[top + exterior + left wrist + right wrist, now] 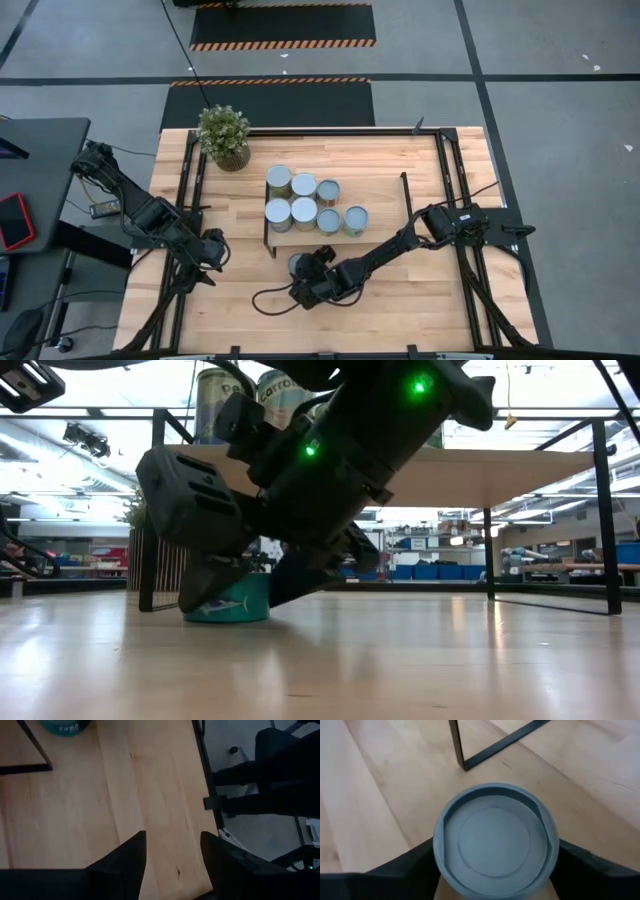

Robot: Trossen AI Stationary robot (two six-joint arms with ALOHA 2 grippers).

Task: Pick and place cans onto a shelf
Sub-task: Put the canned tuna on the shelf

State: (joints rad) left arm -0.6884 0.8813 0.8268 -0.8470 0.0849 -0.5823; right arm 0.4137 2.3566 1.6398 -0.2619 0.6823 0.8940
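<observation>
Your right claw (495, 865) sits low in the right wrist frame, its fingers (405, 865) flanking the bluish-grey can (495, 837) on the counter (375, 810); a firm grip can't be confirmed. The low view shows its teal side. Centre of the high frame, seven cans (303, 184) stand on the shelf (385, 195). Lower left, your left claw (210, 262) is partly open, empty

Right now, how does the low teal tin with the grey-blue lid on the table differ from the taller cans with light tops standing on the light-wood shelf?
The low teal tin stands alone on the wooden tabletop, in front of the shelf; the taller cans, seven in all, stand in a group on it. The tin looks squat; the shelf cans look taller. The right gripper has a finger at each side of the tin; no gripper is at the shelf cans. All stand upright.
</observation>
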